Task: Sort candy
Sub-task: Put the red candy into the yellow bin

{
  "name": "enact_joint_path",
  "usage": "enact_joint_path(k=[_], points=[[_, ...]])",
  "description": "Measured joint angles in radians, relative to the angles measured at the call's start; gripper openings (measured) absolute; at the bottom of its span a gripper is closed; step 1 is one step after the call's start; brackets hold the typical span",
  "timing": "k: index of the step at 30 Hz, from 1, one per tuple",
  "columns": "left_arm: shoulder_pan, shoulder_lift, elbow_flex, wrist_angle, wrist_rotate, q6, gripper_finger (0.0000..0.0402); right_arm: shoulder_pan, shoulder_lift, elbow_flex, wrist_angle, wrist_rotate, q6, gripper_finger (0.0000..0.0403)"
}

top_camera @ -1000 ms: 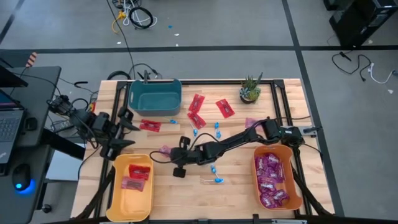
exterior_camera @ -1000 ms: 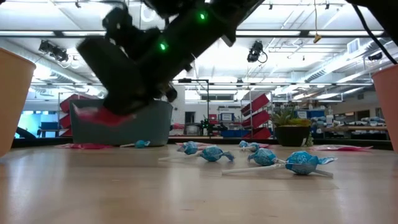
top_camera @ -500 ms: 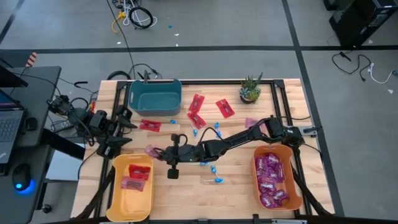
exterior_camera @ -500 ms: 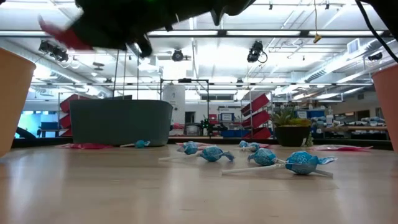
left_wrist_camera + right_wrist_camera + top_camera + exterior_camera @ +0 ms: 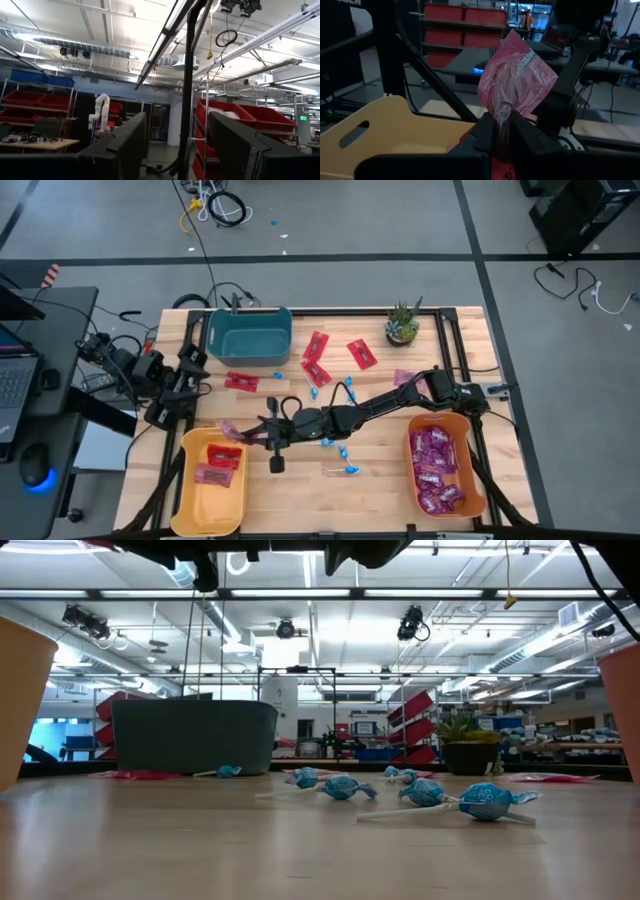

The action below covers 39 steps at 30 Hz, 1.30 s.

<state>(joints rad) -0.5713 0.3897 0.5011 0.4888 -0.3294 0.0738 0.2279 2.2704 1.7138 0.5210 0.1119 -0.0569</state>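
Candy is being carried across the counter (image 5: 400,480) right now: the right tool (image 5: 243,433) is pinching a pink packet (image 5: 516,80) by its lower edge, jaws clamped tight on the crimped seam so the rest is fanning out above them. It is hanging just at the far rim of the yellow bin (image 5: 196,500), which makes sense, since that bin is already holding a couple of flat red packets (image 5: 222,453); whether this one is the red kind or the purple kind is hard to call from here, as it is looking translucent pink and crinkly in the wrist view. The long reach is putting the right arm high and stretched over the middle of the counter.

The left tool (image 5: 190,375) is waiting with its jaws partly open and empty at the counter's left edge, beside the teal bin (image 5: 250,333), keeping clear of the drop.

Still lying loose on the wood: flat red packets (image 5: 316,357) near the teal bin and blue lollipops (image 5: 483,802), round twisted-foil heads on thin white sticks. Shiny purple packets (image 5: 436,470) are heaped in the orange bin (image 5: 478,480) on the right. All three bins are smooth moulded plastic with rounded corners.
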Motion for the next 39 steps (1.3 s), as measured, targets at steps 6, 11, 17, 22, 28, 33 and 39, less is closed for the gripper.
enact_joint_path(k=[6,11,17,22,28,33,39], points=[[0.000,0.000,0.000,0.019,0.000,0.000,0.0218,0.000,0.002,0.000,0.073,-0.061,-0.046,0.0039],[0.000,0.000,0.000,0.025,0.000,0.000,0.0218,0.000,0.002,0.000,0.072,-0.078,-0.079,0.0039],[0.000,0.000,0.000,0.042,0.000,0.000,0.0218,-0.005,0.002,0.000,0.080,-0.088,-0.081,0.0039],[0.000,0.000,0.000,0.041,0.000,0.000,0.0218,-0.019,0.002,0.000,0.091,-0.089,0.037,0.0039],[0.000,0.000,0.000,0.037,0.000,0.000,0.0218,-0.042,0.002,0.000,0.006,-0.089,0.247,0.0039],[0.000,0.000,0.000,0.023,0.000,0.000,0.0218,-0.045,0.002,0.000,-0.104,-0.090,0.396,0.0039],[0.000,0.000,0.000,0.010,0.000,0.000,0.0218,-0.046,0.002,0.000,-0.128,-0.185,0.425,0.0039]])
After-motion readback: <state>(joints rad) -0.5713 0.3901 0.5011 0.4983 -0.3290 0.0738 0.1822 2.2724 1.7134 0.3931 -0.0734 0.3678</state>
